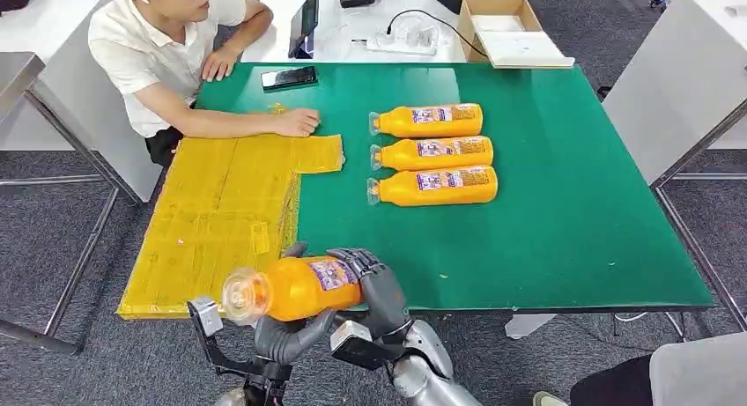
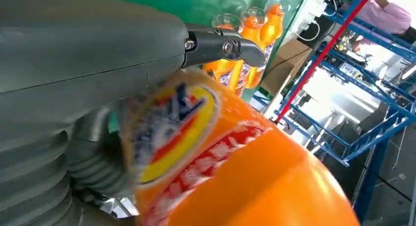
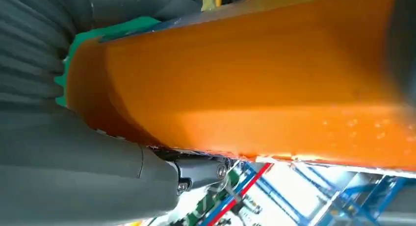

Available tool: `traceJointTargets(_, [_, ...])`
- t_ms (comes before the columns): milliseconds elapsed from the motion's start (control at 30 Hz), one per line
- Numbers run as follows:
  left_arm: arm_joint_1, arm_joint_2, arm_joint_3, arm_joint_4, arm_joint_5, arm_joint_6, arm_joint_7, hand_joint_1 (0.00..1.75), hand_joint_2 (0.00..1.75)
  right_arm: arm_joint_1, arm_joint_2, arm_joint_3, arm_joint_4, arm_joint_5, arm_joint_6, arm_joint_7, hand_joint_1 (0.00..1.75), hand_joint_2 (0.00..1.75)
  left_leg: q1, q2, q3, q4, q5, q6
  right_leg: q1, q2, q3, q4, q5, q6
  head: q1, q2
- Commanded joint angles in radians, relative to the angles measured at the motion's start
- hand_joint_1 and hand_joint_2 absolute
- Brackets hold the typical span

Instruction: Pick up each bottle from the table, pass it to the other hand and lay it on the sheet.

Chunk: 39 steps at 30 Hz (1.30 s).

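Above the green table's (image 1: 564,203) near edge, only the right hand (image 1: 374,287) grips one bottle (image 1: 295,289)

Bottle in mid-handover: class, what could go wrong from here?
1. Only the right hand grips the held bottle; a badly timed release could drop it past the table edge.
2. A person's hand rests on the yellow sheet, near the laying area.

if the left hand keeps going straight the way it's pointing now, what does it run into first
Most likely the right hand: the left hand reaches across under the held bottle toward it, and only the right hand grips that bottle. Depth between them is unclear.
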Motion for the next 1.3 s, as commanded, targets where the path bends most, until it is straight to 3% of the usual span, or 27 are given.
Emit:
traceJointTargets(33, [-0.038,0.017,-0.007,0.04,0.005,0.003,0.009,0.0,1.75,-0.051,0.014,0.07,0.124,0.002,-0.002,-0.009,1.75,1.75,0.001,0.001,0.004,-0.001,-0.001,-0.003,0.002,-0.001,0.004,-0.001,-0.001,-0.003,0.0,0.0])
traceJointTargets(200, [-0.042,-0.021,0.046,0.006,-0.042,0.084,-0.072,0.0,1.75,-0.055,0.042,0.153,0.188,-0.002,0.05,0.018,1.75,1.75,0.001,0.001,0.002,0.0,-0.001,-0.002,0.002,-0.001,0.002,-0.001,0.0,-0.002,0.0,0.0])
traceJointTargets(400, [-0.03,-0.003,0.019,-0.013,-0.113,0.113,-0.086,0.0,1.75,-0.054,0.059,0.192,0.252,0.0,0.042,0.04,1.75,1.75,0.002,0.001,0.003,-0.001,-0.001,-0.002,0.002,-0.002,0.003,-0.001,-0.001,-0.002,0.0,0.0])
traceJointTargets(433, [-0.032,-0.006,0.021,0.004,-0.107,0.111,-0.086,0.7,1.75,-0.053,0.06,0.202,0.248,0.005,0.045,0.033,1.75,1.75,0.002,0.001,0.004,-0.001,-0.001,-0.003,0.003,-0.002,0.004,-0.001,-0.001,-0.003,0.0,0.0])
traceJointTargets(467, [-0.036,-0.008,0.023,0.019,-0.106,0.113,-0.09,1.75,1.75,-0.051,0.059,0.213,0.243,0.006,0.057,0.031,1.75,1.75,0.001,0.0,0.003,-0.001,0.0,-0.002,0.001,-0.002,0.002,-0.001,-0.001,-0.002,0.0,0.0])
traceJointTargets(500, [-0.039,-0.013,0.033,0.03,-0.101,0.12,-0.097,1.75,1.75,-0.048,0.058,0.224,0.234,0.003,0.073,0.032,1.55,1.75,0.002,0.0,0.004,-0.002,-0.001,-0.002,0.002,-0.003,0.004,-0.002,-0.001,-0.002,0.0,0.0])
traceJointTargets(533, [-0.039,-0.013,0.033,0.03,-0.101,0.12,-0.097,1.75,1.75,-0.048,0.058,0.224,0.234,0.003,0.073,0.032,1.55,1.75,0.001,-0.001,0.002,-0.001,0.0,-0.001,0.002,-0.003,0.002,-0.001,-0.001,-0.002,0.0,0.0])
traceJointTargets(567, [-0.043,-0.02,0.049,0.037,-0.094,0.126,-0.104,1.75,1.75,-0.047,0.055,0.243,0.226,0.006,0.091,0.039,0.14,1.75,0.002,-0.001,0.003,-0.001,0.0,-0.002,0.002,-0.003,0.004,-0.002,-0.001,-0.002,0.0,0.0])
traceJointTargets(600, [-0.034,-0.039,0.067,0.021,-0.09,0.129,-0.112,1.75,1.75,-0.044,0.047,0.258,0.217,0.0,0.122,0.04,0.0,1.75,0.002,0.0,0.003,-0.001,-0.001,-0.002,0.002,-0.003,0.003,-0.001,-0.001,-0.002,0.0,0.0])
traceJointTargets(800, [-0.031,-0.044,0.07,-0.003,-0.102,0.121,-0.111,1.75,1.75,-0.041,0.037,0.278,0.205,-0.013,0.161,0.029,0.0,1.75,0.001,-0.001,0.002,0.0,-0.001,-0.002,0.002,-0.004,0.002,-0.001,-0.002,-0.002,0.0,0.0])
traceJointTargets(833, [-0.032,-0.042,0.071,-0.004,-0.101,0.12,-0.11,1.75,1.75,-0.038,0.035,0.278,0.203,-0.014,0.161,0.027,0.0,0.0,0.002,-0.002,0.002,0.0,-0.001,-0.002,0.002,-0.004,0.003,-0.001,-0.002,-0.002,0.0,0.0])
traceJointTargets(1300, [-0.038,-0.001,0.065,0.017,-0.109,0.048,-0.039,1.75,1.75,0.044,-0.007,0.234,0.122,-0.057,0.101,-0.01,0.0,0.0,0.001,0.0,0.0,0.0,0.0,-0.001,0.001,-0.003,-0.001,-0.001,-0.001,-0.001,0.0,0.0])
